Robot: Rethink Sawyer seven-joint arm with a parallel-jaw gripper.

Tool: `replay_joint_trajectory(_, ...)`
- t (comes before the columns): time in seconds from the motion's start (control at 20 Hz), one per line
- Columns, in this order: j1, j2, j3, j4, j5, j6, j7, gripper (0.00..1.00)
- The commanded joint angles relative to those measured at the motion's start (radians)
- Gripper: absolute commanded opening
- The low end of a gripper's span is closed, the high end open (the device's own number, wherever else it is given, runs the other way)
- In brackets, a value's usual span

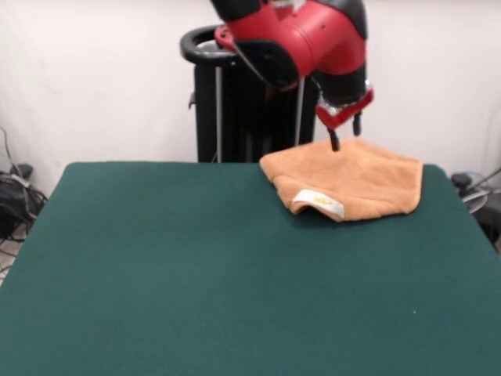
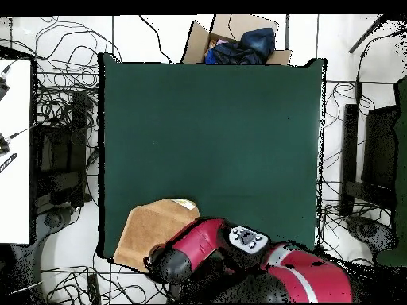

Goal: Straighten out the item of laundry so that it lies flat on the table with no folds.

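The orange-tan towel (image 1: pixel 356 182) lies folded over at the table's far right corner in the front view, with its white care tag (image 1: pixel 319 203) turned up on the near fold. The dark green table (image 1: pixel 196 274) is much larger than the towel. My gripper (image 1: pixel 345 135) hangs over the towel's far edge, its fingers apart and empty, one fingertip (image 1: pixel 334 142) at the cloth. In the overhead view the towel (image 2: pixel 147 229) sits at the table's (image 2: pixel 215 135) lower left corner, its far edge reaching the table's edge. The arm hides the gripper there.
The black pedestal (image 1: pixel 227 102) stands behind the table's far edge, close to the towel. A cardboard box (image 2: pixel 238 44) with dark blue cloth sits beyond the table's opposite side. Cables lie on the floor around the table.
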Motion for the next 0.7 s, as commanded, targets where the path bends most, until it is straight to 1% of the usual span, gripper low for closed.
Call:
replay_joint_trajectory(0.05,-0.077,-0.165,0.173,0.020,0.154,0.129,-0.041,1.00)
replay_joint_trajectory(0.3,-0.167,-0.267,0.302,0.093,0.297,0.233,-0.099,1.00)
replay_joint_trajectory(0.45,-0.206,-0.311,0.364,0.115,0.356,0.264,-0.108,1.00)
replay_joint_trajectory(0.55,-0.206,-0.326,0.368,0.103,0.354,0.260,-0.100,1.00)
replay_joint_trajectory(0.7,-0.186,-0.302,0.330,0.040,0.277,0.249,-0.107,1.00)
